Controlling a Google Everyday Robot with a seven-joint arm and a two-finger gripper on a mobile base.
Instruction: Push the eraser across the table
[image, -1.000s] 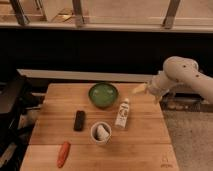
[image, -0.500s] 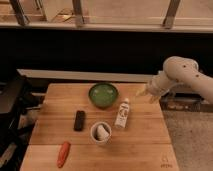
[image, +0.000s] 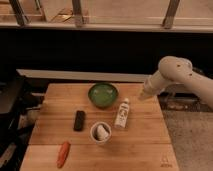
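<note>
The eraser (image: 79, 120) is a small flat black block lying on the left-middle of the wooden table (image: 142, 142). My gripper (image: 143, 95) hangs at the end of the white arm (image: 175, 72), above the table's far right part, next to the green bowl and to the right of the white bottle. It is well to the right of the eraser and not touching it.
A green bowl (image: 103, 94) sits at the far middle. A white bottle (image: 122, 113) lies right of centre. A white cup (image: 101, 132) stands just right of the eraser. An orange carrot-shaped thing (image: 63, 153) lies near the front left. A dark chair is at the left.
The gripper has drifted slightly left and toward the near side. The objects on the table have not moved.
</note>
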